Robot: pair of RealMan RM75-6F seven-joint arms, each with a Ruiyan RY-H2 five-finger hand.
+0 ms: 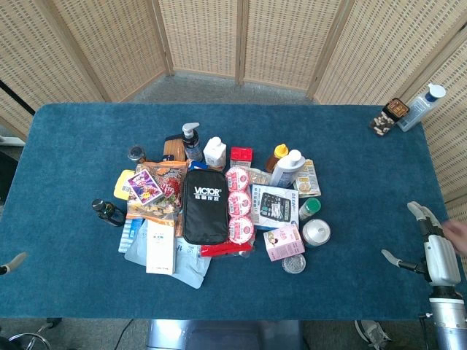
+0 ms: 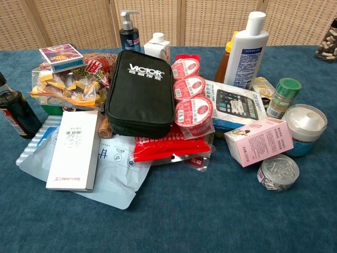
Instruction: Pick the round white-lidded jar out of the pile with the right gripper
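Small clear tub of metal clips (image 2: 278,172) sits nearest the chest camera, at the pile's front right. Just behind it: round white-lidded jar (image 2: 305,122), upright on the blue table (image 1: 66,146), beside a pink box (image 2: 259,140) and below a green-capped bottle (image 2: 284,97). Black VICTOR case (image 2: 141,92) tops the pile centre. Right hand (image 1: 436,251) hovers at the table's right edge, well apart from the jar, fingers spread, holding nothing. Left hand (image 1: 13,262): only a tip shows, can't tell its state.

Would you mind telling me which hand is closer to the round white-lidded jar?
Right. The right hand hovers open near the table's right edge, beyond the white-lidded jar. Only a tip of the left hand shows at the far left edge, across the whole pile.
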